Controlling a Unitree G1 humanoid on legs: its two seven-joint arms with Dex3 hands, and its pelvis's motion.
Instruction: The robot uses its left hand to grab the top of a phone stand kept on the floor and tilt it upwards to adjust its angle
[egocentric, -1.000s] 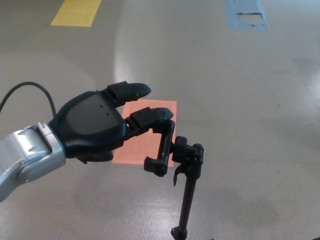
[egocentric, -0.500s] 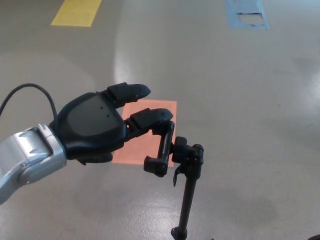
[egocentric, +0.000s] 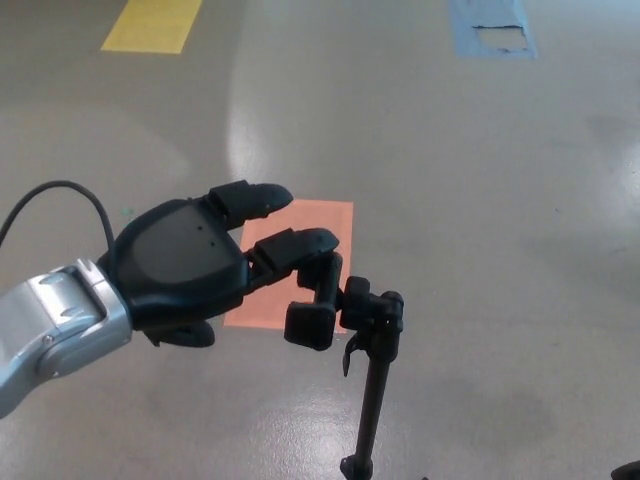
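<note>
Honestly, from where I stood the whole thing looked delicate. The phone stand (egocentric: 365, 370) rose on its thin black pole from the grey floor (egocentric: 480, 200), low and a little right of the middle of the scene, with its clamp head (egocentric: 318, 305) hanging off the left of the top joint. The robot's left hand (egocentric: 195, 262) came in from the left at the height of that head. Its two thick fingers (egocentric: 295, 245) were stretched out and a little apart, the lower one lying over the upper end of the clamp head and seemingly touching it; the thumb was underneath, mostly hidden, so I could not tell whether it pressed on the clamp. It did not look like a closed grip, more a resting contact. The right hand was barely to be seen, at the bottom right corner.

An orange rectangle (egocentric: 320, 222) lay on the floor behind the hand, with a yellow marking (egocentric: 150, 24) and a blue marking (egocentric: 490, 28) far off.

My worry was the pole. With so loose a hold, an upward push could slip off the clamp head altogether. And if the joint was stiff, the force might go into the pole instead and tip the stand over, its foot being out of sight at the bottom edge.
</note>
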